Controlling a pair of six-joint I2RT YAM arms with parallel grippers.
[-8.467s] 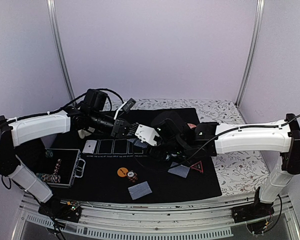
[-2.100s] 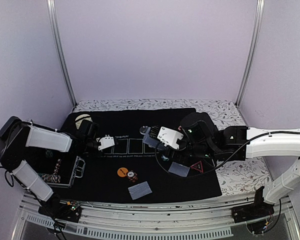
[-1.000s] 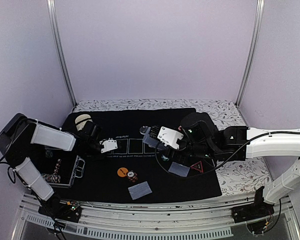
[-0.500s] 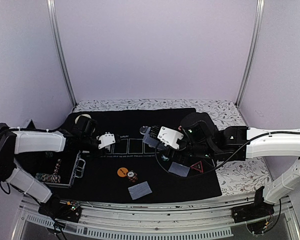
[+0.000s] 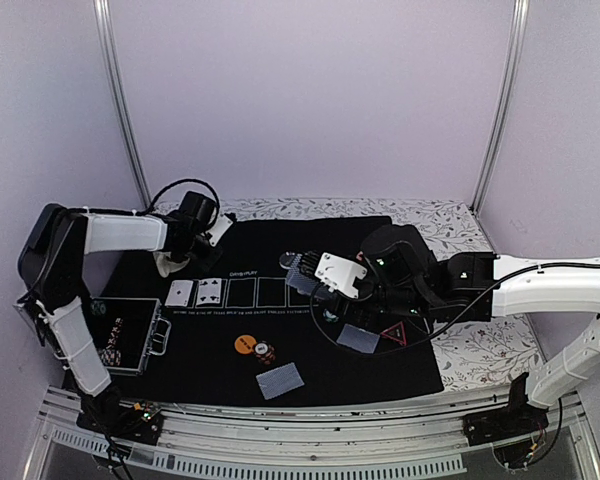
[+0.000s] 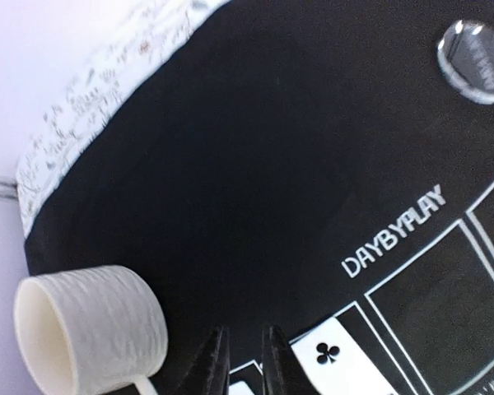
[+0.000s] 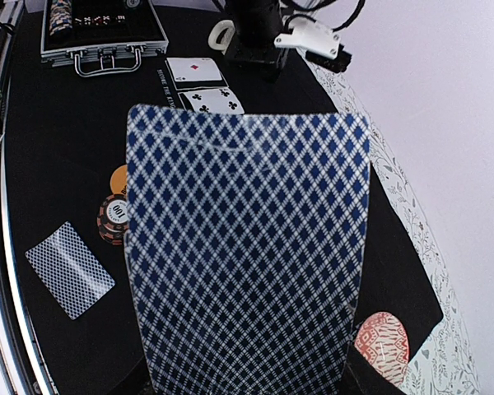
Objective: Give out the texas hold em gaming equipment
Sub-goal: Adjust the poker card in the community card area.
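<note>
Two face-up playing cards (image 5: 180,293) (image 5: 209,291) lie side by side in the mat's printed boxes. The clubs card (image 6: 337,362) shows just right of my left gripper (image 6: 244,333), which hangs above the mat near the cream mug (image 6: 90,337). Its jaws are nearly together with nothing between them. My right gripper (image 5: 308,275) is shut on a deck of blue-diamond-backed cards (image 7: 247,247) over the mat's middle. An orange disc (image 5: 243,343), a striped chip stack (image 5: 266,352), two face-down cards (image 5: 280,380) (image 5: 358,339) and the triangle marker (image 5: 394,333) lie on the mat.
An open metal case of chips (image 5: 120,335) sits at the mat's left edge. The red patterned bowl (image 7: 381,346) stands near my right wrist. A round disc (image 6: 476,59) lies farther back on the black mat (image 5: 200,360).
My left arm has lifted back from the row of boxes toward the mug, leaving a second face-up card beside the first. Its jaws opened, then closed. The right arm has not moved.
</note>
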